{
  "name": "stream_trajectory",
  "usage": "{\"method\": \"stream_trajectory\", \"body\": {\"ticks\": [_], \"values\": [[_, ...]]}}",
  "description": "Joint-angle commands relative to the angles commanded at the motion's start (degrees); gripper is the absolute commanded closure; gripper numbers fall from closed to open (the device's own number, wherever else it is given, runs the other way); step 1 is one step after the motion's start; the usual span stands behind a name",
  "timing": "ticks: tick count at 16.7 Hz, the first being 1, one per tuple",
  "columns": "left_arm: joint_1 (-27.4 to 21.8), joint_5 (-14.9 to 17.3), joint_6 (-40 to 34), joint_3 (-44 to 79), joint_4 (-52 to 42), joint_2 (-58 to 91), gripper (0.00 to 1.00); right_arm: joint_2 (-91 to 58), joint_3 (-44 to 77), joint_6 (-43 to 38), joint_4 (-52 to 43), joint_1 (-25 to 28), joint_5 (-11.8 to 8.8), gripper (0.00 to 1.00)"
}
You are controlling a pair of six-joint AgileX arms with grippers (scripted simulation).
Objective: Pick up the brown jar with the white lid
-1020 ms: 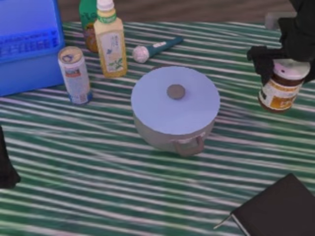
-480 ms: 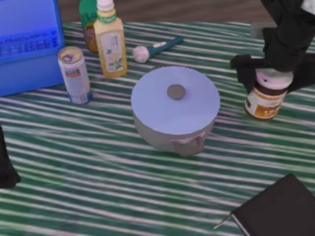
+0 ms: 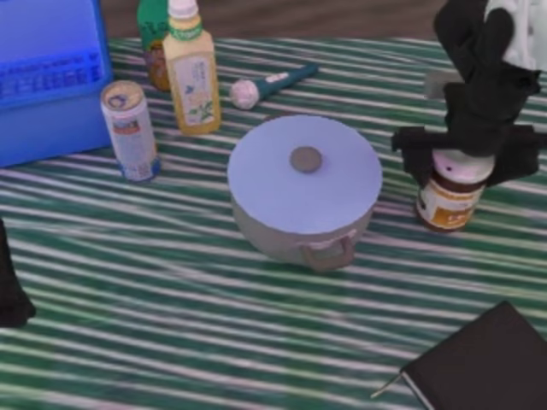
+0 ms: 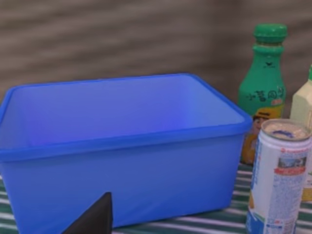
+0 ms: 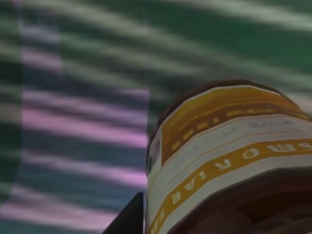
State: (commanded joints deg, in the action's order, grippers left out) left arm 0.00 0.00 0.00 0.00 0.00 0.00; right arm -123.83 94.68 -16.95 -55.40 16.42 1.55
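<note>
At the far left edge of the table, the left gripper (image 3: 10,295) sits parked low, well apart from everything at work; only a dark sliver of it shows, and whether its fingers are spread or pressed together cannot be told. Just ahead of it, in the left wrist view, stands the blue bin (image 4: 122,146), with the drink can (image 4: 279,178) beside the bin's corner and the green-topped bottle (image 4: 263,83) behind that. From above, the can (image 3: 130,130) stands just beside the bin (image 3: 51,85), and the tall yellow bottle (image 3: 191,73) stands next to the green-topped one. A teal-handled brush (image 3: 269,84) lies on the striped green cloth (image 3: 171,299) beyond the grey pot with the pale blue lid (image 3: 304,184), which sits mid-table.

Right of the pot, and close to it, the right gripper (image 3: 466,158) comes down from above and pinches the brown jar with the white lid (image 3: 449,192) at its top, dark fingers on either side of the lid. The jar hangs below the gripper, slightly tilted. In the right wrist view its label (image 5: 219,156) fills the lower right of the frame with the cloth beneath. A black notebook (image 3: 483,367) lies well below the gripper, near the table's front right corner.
</note>
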Motion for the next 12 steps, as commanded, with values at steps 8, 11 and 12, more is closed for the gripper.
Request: {"method": "stream_trajectory", "body": {"ticks": [8, 11, 12], "values": [[0.0, 0.0, 0.0, 0.0, 0.0, 0.0, 0.0, 0.0, 0.0, 0.0, 0.0, 0.0, 0.0, 0.62], [0.0, 0.0, 0.0, 0.0, 0.0, 0.0, 0.0, 0.0, 0.0, 0.0, 0.0, 0.0, 0.0, 0.4], [0.0, 0.0, 0.0, 0.0, 0.0, 0.0, 0.0, 0.0, 0.0, 0.0, 0.0, 0.0, 0.0, 0.32]]}}
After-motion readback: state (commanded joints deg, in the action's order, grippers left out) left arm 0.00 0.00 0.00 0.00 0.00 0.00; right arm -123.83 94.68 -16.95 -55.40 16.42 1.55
